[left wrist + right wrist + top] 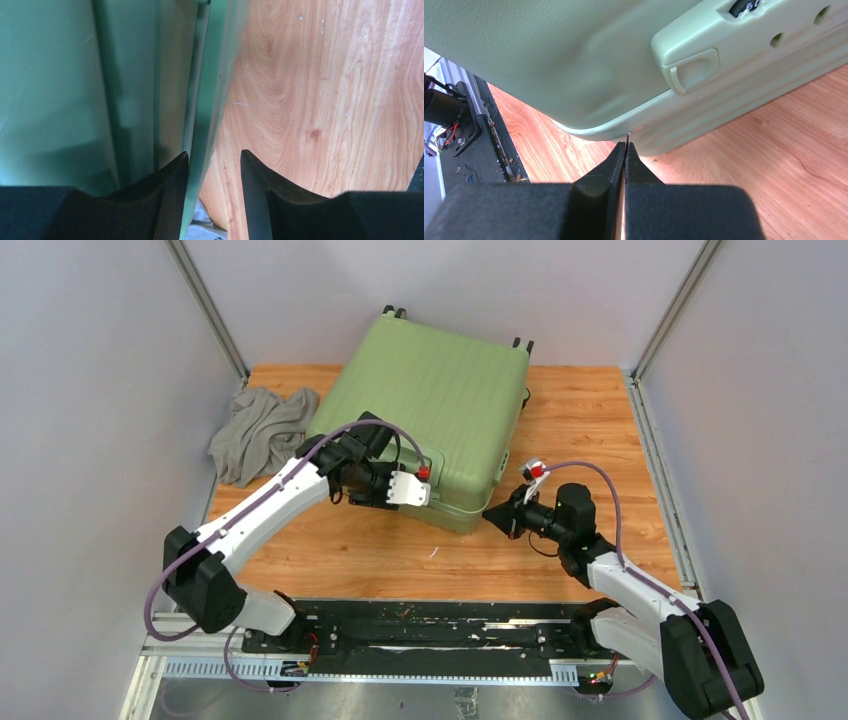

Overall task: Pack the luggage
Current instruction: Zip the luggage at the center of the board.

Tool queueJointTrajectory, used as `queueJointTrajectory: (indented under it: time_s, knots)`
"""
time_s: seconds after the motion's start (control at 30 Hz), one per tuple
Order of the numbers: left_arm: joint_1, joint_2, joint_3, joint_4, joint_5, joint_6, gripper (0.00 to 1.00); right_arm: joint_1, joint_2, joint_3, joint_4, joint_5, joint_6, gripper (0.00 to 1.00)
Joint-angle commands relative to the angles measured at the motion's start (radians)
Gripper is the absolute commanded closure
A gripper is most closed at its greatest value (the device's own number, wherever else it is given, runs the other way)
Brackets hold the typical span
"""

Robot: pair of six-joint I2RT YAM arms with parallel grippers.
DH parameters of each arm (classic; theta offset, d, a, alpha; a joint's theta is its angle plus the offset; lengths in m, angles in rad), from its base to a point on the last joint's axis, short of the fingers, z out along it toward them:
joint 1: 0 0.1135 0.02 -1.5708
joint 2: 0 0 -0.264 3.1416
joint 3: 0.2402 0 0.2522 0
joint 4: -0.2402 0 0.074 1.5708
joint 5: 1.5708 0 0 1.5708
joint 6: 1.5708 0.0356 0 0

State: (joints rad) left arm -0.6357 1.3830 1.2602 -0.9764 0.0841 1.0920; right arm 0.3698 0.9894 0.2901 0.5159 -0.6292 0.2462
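The luggage is a light-green ribbed suitcase lying flat on the wooden table, wheels at the far side. My left gripper is at its near edge. In the left wrist view the jaws stand open astride the shell's green rim; the rim lies against one finger, and a bit of grey cloth shows below. My right gripper is at the near right corner. In the right wrist view its fingertips are shut by the rim of the shell.
A crumpled grey cloth lies on the table left of the suitcase. A latch block sits on the suitcase side near the right gripper. White walls and metal posts enclose the table; the arms' black base rail runs along the near edge.
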Motion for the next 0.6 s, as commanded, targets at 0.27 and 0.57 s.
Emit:
queueJointTrajectory:
  time_s: [0.27,0.57]
  knots:
    - [0.033,0.091,0.062,0.082,-0.036,-0.018,1.00,-0.008,0.007,-0.014,0.091,-0.041,0.000,1.00]
    - [0.032,-0.033,0.173,0.080,0.047,-0.084,1.00,-0.007,-0.024,-0.043,0.100,-0.027,0.013,1.00]
